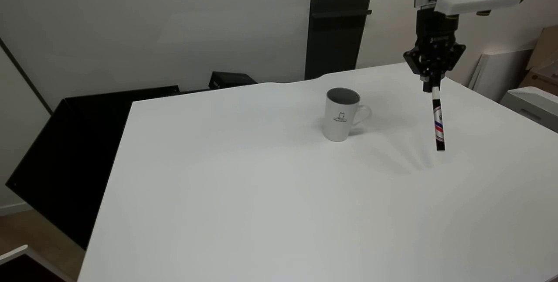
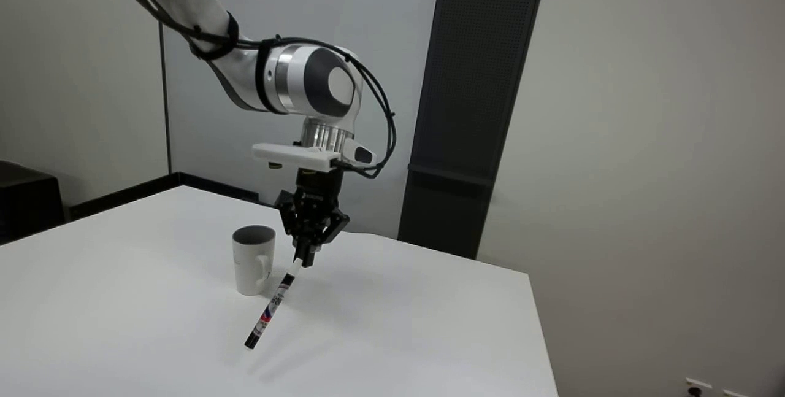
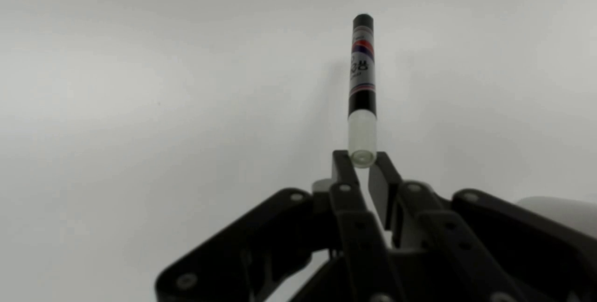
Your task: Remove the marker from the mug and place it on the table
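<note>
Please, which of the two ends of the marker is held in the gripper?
The whitish end of the marker is in the gripper; the opposite, black end hangs free, pointing down in both exterior views.

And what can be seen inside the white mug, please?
Inside the mug, both exterior views show only the grey inner wall; the mug itself covers its bottom, so something small there would be hidden. The marker is outside, held in the pincer.
</note>
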You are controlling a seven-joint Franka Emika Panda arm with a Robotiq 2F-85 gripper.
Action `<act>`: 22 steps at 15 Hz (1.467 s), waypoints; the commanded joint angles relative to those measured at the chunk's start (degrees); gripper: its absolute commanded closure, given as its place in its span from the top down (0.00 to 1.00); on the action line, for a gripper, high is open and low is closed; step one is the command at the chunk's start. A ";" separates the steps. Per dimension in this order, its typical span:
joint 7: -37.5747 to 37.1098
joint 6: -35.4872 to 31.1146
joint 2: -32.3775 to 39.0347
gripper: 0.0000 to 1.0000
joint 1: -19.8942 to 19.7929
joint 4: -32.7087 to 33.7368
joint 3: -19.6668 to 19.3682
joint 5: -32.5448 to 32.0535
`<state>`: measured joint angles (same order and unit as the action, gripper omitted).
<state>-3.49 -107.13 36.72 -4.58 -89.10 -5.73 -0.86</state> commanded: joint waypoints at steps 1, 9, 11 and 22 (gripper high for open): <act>1.21 3.37 3.61 0.06 -1.77 1.91 0.97 1.88; 1.92 5.99 9.60 0.06 -2.90 3.58 0.82 3.55; 1.82 6.17 10.25 0.06 -2.92 3.90 0.76 3.53; 7.25 -8.82 0.53 0.97 -0.30 -2.10 1.24 -1.54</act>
<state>2.07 -110.19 43.16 -5.77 -86.59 -4.91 -0.09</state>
